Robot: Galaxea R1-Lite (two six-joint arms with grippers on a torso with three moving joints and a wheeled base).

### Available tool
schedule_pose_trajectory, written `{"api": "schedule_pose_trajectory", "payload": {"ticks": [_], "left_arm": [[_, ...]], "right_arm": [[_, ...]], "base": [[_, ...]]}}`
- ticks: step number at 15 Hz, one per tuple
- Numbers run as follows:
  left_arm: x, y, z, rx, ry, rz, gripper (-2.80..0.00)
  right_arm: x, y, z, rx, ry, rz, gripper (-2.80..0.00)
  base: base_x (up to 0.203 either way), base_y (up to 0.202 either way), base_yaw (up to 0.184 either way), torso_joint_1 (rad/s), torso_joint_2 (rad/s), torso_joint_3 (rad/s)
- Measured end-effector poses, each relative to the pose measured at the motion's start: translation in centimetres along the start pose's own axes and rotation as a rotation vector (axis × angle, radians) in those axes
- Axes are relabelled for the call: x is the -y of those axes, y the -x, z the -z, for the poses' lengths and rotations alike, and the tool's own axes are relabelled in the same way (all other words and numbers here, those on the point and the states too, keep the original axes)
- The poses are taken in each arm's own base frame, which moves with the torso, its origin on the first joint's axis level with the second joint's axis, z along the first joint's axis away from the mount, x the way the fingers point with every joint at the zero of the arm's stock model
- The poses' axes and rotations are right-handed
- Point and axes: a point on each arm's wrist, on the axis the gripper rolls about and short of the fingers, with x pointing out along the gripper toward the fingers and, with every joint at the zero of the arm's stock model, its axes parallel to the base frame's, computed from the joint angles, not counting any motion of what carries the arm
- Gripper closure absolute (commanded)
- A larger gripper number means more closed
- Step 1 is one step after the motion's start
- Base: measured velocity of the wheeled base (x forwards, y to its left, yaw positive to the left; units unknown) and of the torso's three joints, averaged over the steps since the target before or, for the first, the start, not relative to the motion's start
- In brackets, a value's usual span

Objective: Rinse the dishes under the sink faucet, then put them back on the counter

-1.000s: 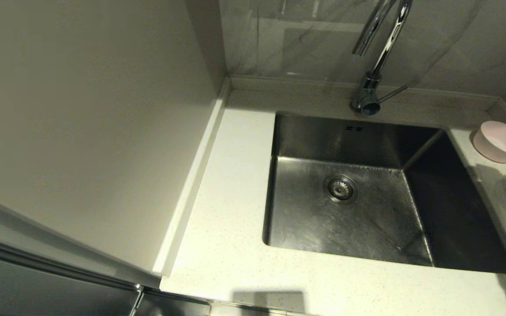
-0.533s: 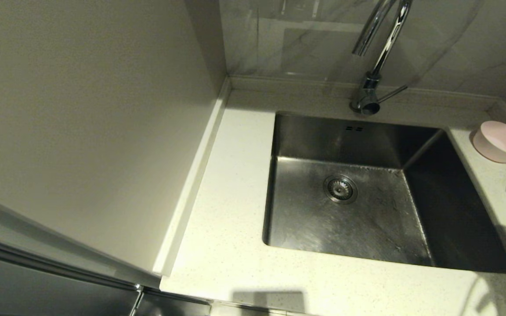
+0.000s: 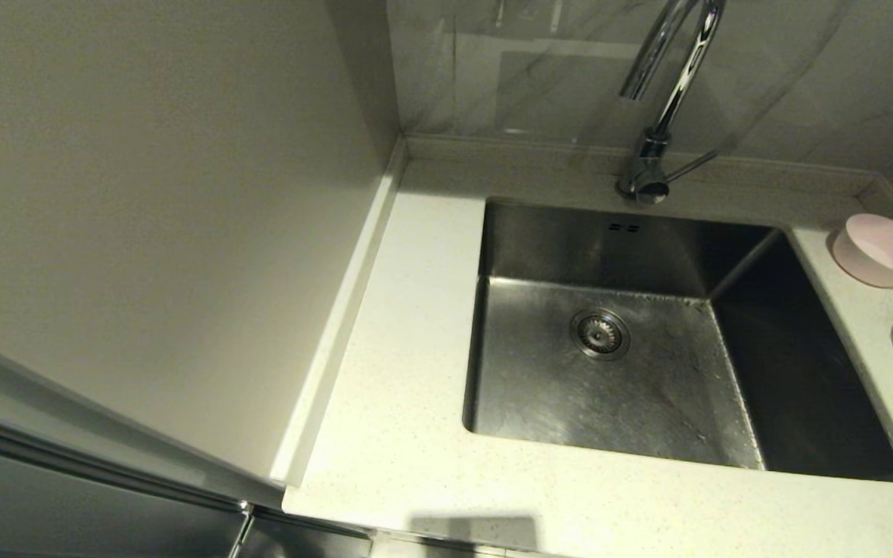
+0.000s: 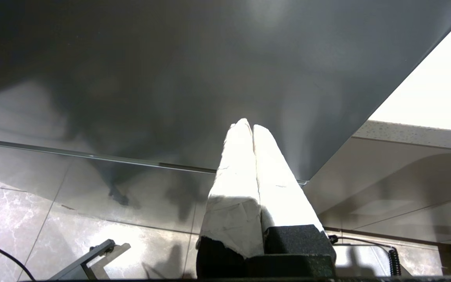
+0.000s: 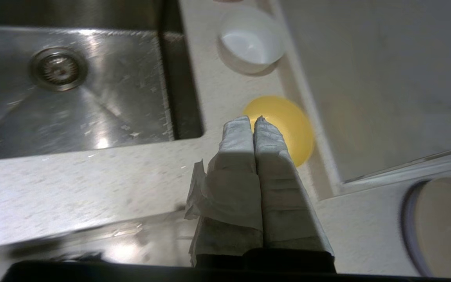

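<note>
Nothing is being held at this moment. The right gripper (image 5: 253,118) is being carried above the front corner of the counter (image 3: 384,434), its jaws pressed together and empty, with the yellow bowl (image 5: 284,127) lying just beyond their tips. The white bowl (image 5: 252,38) is sitting farther along the same strip of counter, and the pale pink bowl (image 3: 883,249) is seen in the head view near the back corner — all three are standing to the right of the sink (image 3: 632,372), none of them in it. The faucet (image 3: 660,116) is standing behind the basin and no water is seen running. The left gripper (image 4: 252,127) is being kept parked low beside a dark cabinet front, its jaws also pressed together.

The step in hand is judged to be the drawing back of the empty right gripper from the bowls. For the yellow bowl to be picked up well, the jaws are best spread before any descent, then brought over one side of the rim so that the wall is pinched between them — not pushed from outside, since the bowl is standing close to the raised wall edge and could be slid or tipped.
</note>
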Motion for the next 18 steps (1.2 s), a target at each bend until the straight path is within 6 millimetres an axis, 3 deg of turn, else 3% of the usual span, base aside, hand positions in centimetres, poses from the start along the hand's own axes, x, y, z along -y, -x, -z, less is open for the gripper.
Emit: {"api": "schedule_pose_trajectory", "payload": {"ticks": [10, 18], "left_arm": [[0.0, 0.0, 0.0, 0.0, 0.0, 0.0, 0.0], [0.0, 0.0, 0.0, 0.0, 0.0, 0.0, 0.0]], "right_arm": [[-1.2, -2.4, 5.1, 0.025, 0.058, 0.003, 0.0], [-0.8, -1.2, 10.7, 0.014, 0.106, -0.12, 0.0]], "base": [[0.0, 0.0, 0.0, 0.0, 0.0, 0.0], [0.0, 0.0, 0.0, 0.0, 0.0, 0.0]]}}
